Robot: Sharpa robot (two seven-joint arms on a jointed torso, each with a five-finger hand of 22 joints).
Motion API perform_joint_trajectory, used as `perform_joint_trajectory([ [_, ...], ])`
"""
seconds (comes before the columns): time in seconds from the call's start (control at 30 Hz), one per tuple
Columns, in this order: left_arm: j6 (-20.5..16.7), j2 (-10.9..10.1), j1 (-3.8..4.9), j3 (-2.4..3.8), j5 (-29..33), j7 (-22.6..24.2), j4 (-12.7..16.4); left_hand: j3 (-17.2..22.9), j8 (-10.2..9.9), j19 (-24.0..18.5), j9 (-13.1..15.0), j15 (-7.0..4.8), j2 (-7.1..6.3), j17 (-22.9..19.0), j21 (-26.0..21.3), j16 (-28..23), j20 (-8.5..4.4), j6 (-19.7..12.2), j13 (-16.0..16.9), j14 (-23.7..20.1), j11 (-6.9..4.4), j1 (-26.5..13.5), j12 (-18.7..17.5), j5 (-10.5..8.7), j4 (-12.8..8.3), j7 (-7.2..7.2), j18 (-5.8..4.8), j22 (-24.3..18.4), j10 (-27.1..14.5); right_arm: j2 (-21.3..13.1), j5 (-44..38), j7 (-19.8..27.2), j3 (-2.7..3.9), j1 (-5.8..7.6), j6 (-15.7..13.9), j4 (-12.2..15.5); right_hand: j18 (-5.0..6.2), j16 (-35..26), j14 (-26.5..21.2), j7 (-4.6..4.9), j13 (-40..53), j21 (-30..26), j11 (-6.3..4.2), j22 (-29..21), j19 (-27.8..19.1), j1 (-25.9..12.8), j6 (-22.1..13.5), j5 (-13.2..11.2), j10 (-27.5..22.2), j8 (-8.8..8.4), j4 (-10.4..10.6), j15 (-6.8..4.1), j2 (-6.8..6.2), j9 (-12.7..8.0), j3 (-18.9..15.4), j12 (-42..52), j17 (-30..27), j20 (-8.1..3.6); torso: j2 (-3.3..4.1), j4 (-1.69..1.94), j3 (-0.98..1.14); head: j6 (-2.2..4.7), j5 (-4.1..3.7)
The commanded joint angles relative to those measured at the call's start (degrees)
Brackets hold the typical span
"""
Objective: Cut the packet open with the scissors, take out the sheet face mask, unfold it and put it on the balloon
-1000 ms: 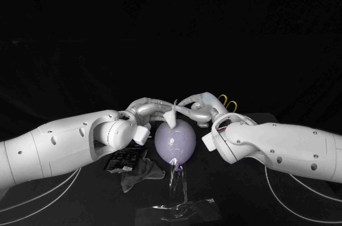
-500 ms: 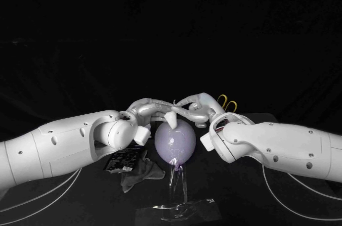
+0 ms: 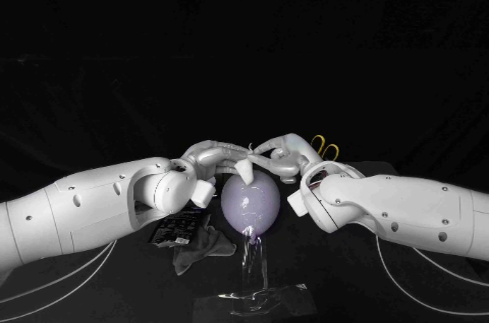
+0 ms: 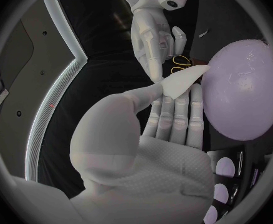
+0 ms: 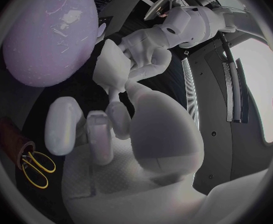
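Observation:
The lilac balloon [image 3: 251,199] stands upright on a clear stand [image 3: 255,295] in the middle of the table. Just above it hangs the folded white sheet mask [image 3: 244,169], its tip brushing the balloon's top. My left hand [image 3: 212,155] pinches the mask [image 4: 186,79] between thumb and fingers, beside the balloon [image 4: 242,94]. My right hand [image 3: 283,153] meets it from the other side, its fingertips closed at the mask's upper edge. The dark cut packet [image 3: 179,227] lies under my left arm. The yellow-handled scissors [image 3: 326,146] stand in a holder behind my right hand.
A grey cloth [image 3: 202,247] lies beside the packet, left of the stand. The scissors [image 5: 34,167] sit in a brown holder [image 5: 15,139]. Both forearms crowd the balloon's two sides.
The right hand shifted slightly at the mask's top and came back. The mask, the balloon and the left hand have stayed where they were.

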Motion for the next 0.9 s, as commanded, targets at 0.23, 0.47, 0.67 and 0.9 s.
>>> perform_joint_trajectory([
  [0.23,0.73,0.09,0.07,0.08,0.39,-1.43,0.35,0.27,0.29,0.00,9.13,-0.15,0.16,0.03,0.03,0.49,0.18,-0.19,0.11,-0.67,0.14,-0.15,0.28,0.14,-0.04,-0.04,-0.13,-0.04,-0.86,0.24,-1.58,-0.14,0.02,-0.27,1.49,-0.01,0.22,0.25,5.79,-0.62,3.21,0.79,-0.76,10.33,0.34,2.30,2.18,-0.21,0.56,0.69,-0.78,-0.42,1.23,-0.05,0.59,0.51,14.66,-0.10,0.03,0.02,-0.03,-0.29,-0.20],
  [0.47,1.24,0.13,0.08,0.07,0.30,-2.34,0.46,-0.19,0.23,1.09,8.94,-0.11,0.18,0.01,1.25,0.86,0.02,-0.29,0.19,-0.85,0.21,0.15,0.66,0.13,-0.24,0.02,0.47,0.68,-1.26,0.46,-1.54,0.14,0.03,-0.36,0.86,-0.11,0.22,0.25,5.79,-0.83,3.26,0.82,-0.94,10.34,0.36,2.57,2.74,-0.21,0.68,0.82,-0.79,-0.59,1.54,-0.07,0.62,0.61,14.66,-0.24,0.03,0.05,-0.01,-0.50,-0.20],
  [0.67,1.44,0.07,0.09,0.07,0.19,-3.07,0.51,-0.27,0.21,1.07,8.90,-0.10,0.10,0.00,1.33,0.90,0.03,-0.31,0.20,-0.90,0.21,0.19,0.70,0.13,-0.29,0.02,0.49,0.75,-1.33,0.35,-1.17,1.36,0.03,-0.39,-0.86,-0.02,0.09,0.32,5.83,-1.56,3.81,1.56,-1.55,10.53,0.66,3.72,4.18,-0.20,1.33,1.41,-1.24,-1.05,2.69,0.08,1.25,1.41,14.81,-0.57,-0.01,0.00,-0.02,-0.57,-0.13],
  [0.9,1.21,-0.05,0.09,0.07,0.13,-3.41,0.43,-1.82,0.44,0.42,8.86,0.32,-0.75,0.00,0.55,1.38,0.71,-0.39,0.20,-1.21,0.35,-1.98,1.14,0.12,1.67,-0.09,0.32,0.35,-1.67,0.14,-1.25,2.23,0.03,-0.41,-1.61,0.07,-0.13,0.42,5.89,-3.16,5.20,2.89,-2.99,10.87,1.20,7.45,6.83,-0.18,2.91,3.59,-4.00,-2.28,5.02,1.09,4.07,3.36,15.06,-1.58,-0.01,-0.01,-0.01,-0.52,-0.14],
])
